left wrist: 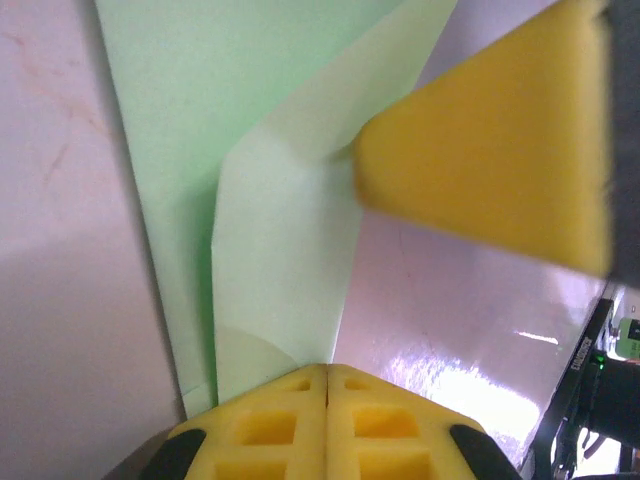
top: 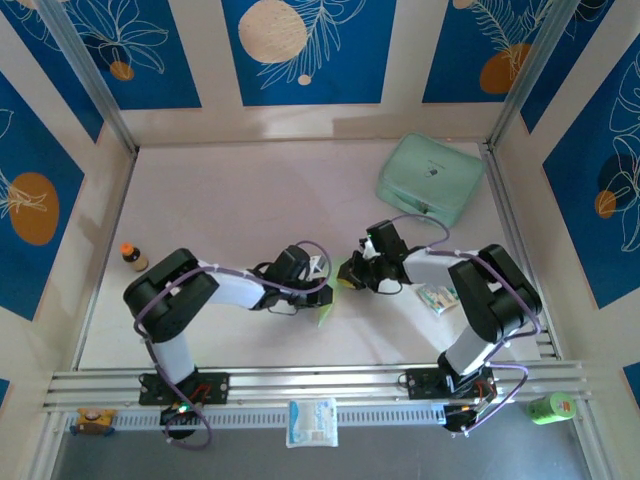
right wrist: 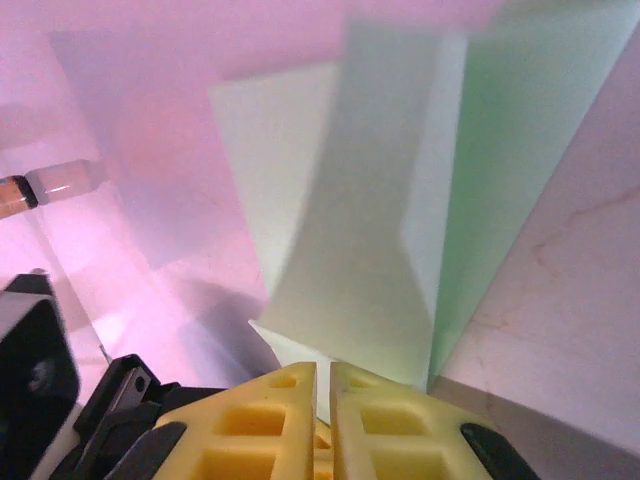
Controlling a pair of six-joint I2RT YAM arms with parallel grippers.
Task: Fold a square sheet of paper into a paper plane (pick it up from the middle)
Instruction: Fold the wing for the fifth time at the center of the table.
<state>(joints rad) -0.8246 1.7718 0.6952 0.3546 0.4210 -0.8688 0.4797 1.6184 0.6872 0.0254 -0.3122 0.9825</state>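
Paper plane (left wrist: 285, 260) between left hand (left wrist: 328, 372) and right hand (right wrist: 323, 372), the left tight on its edge, the right opening.

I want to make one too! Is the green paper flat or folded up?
Folded. The green paper shows creases and overlapping flaps in both wrist views, narrowing to where the left gripper pinches it.

The sheet of paper (left wrist: 270, 250) is thin, light green and partly folded (one slanted flap lies creased over a wider layer). It narrows toward the left tool (left wrist: 327, 378), which pinches that end, and its opposite edge is being released by the right tool (right wrist: 323, 378).
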